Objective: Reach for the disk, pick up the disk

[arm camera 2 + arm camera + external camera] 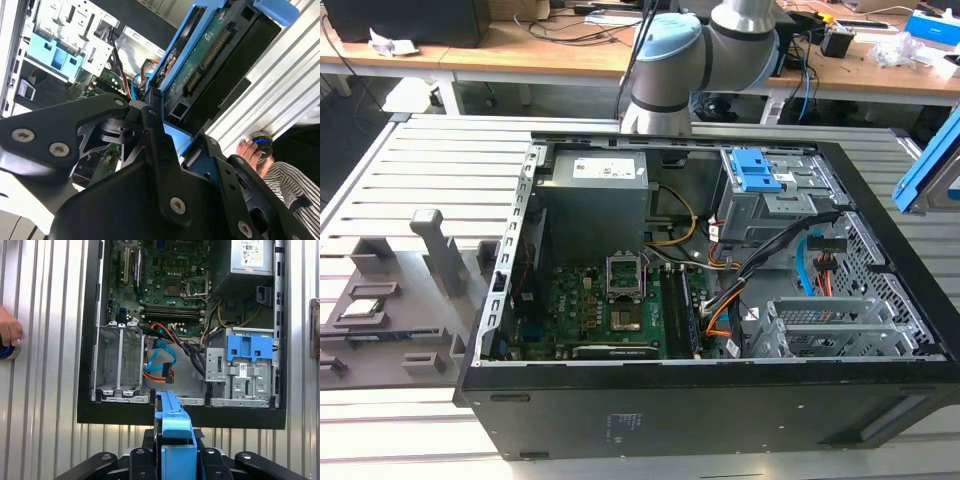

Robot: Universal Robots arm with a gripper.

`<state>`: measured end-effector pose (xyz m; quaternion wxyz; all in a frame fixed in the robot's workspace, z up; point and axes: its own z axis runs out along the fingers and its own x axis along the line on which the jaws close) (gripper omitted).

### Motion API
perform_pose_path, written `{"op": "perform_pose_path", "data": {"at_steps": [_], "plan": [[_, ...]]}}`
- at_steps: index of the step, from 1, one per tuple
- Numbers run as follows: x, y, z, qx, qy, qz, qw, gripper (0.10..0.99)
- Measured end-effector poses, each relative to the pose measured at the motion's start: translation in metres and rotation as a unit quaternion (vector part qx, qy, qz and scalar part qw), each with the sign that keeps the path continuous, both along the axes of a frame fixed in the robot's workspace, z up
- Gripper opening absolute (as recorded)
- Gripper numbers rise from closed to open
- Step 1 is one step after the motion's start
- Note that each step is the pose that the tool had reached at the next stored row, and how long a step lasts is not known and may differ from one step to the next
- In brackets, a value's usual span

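Exterior view: you see the open computer case [720, 300] on the slatted table [420, 170], the arm [690, 60] behind it. The blue-edged disk [928, 170] hangs at the exterior view's right edge, clear above the case.

Second wrist view: your gripper [172, 125] is clenched on the disk [215, 65], which stands out straight ahead of the fingers [155, 135], connector side showing. Beyond it lies the table; a person's hand [250, 150] rests on a round button [262, 142] off to one side.

First wrist view: the disk's blue bracket [175, 425] sits between the fingers, the case [185, 330] below and ahead. The empty drive cage [122, 365] stands in it.

Judgement: reach done, grasp done, disk lifted free.
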<state>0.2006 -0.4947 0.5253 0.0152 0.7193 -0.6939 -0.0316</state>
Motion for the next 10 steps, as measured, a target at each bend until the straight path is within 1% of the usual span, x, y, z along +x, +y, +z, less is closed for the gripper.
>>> {"op": "perform_pose_path", "data": {"at_steps": [7,8,10], "plan": [[-0.0149,-0.016,-0.0003,0.0,0.0,0.0,1.0,0.369],[-0.0192,-0.0225,-0.0005,-0.0001,-0.0001,0.0,1.0,0.369],[-0.0249,-0.0325,-0.0007,-0.0001,-0.0002,0.0,1.0,0.369]]}}
